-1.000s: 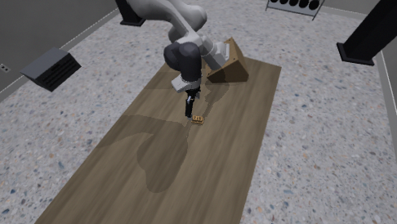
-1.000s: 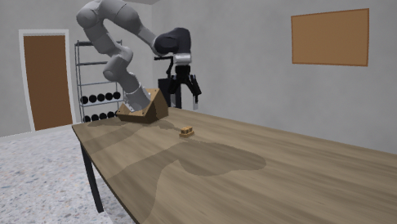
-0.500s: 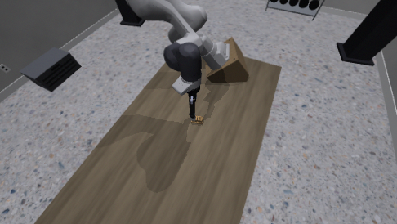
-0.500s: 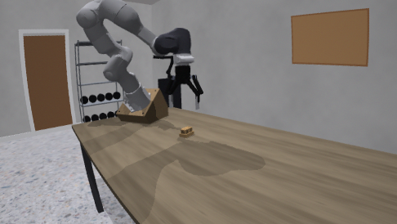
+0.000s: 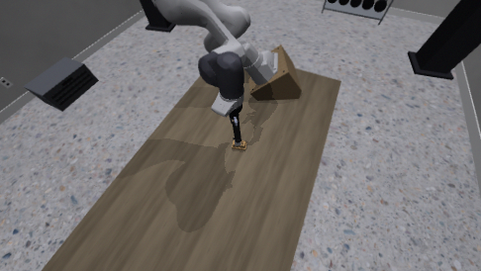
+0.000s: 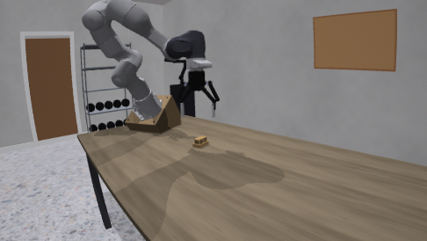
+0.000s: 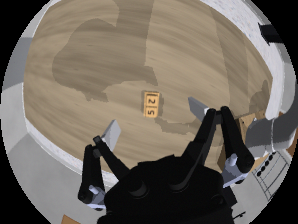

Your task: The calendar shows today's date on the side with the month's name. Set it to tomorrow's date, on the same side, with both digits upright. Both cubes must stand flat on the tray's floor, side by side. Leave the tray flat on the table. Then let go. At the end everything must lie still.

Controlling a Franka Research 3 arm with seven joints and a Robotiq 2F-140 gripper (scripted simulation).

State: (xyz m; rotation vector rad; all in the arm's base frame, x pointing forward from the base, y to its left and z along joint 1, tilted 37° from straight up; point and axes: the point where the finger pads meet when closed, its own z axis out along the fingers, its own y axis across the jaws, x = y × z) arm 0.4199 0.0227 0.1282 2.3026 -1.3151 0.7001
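The small wooden calendar, a tray with two digit cubes [image 5: 240,144], sits flat on the table near its middle. It also shows in the exterior view [image 6: 200,141] and in the wrist view [image 7: 152,104], where the cubes read 2 and 5. My gripper [image 6: 200,102] hangs well above the calendar, fingers pointing down, wide open and empty. In the wrist view the two fingertips stand on either side of the calendar, far above it. In the top view one finger of my gripper [image 5: 237,130] hides part of the tray.
The arm's wedge-shaped wooden base [image 5: 276,76] stands at the far end of the table [image 6: 264,176]. A shelf rack with black balls [image 6: 103,103] stands behind the table. Table edges run well away from the calendar on both long sides.
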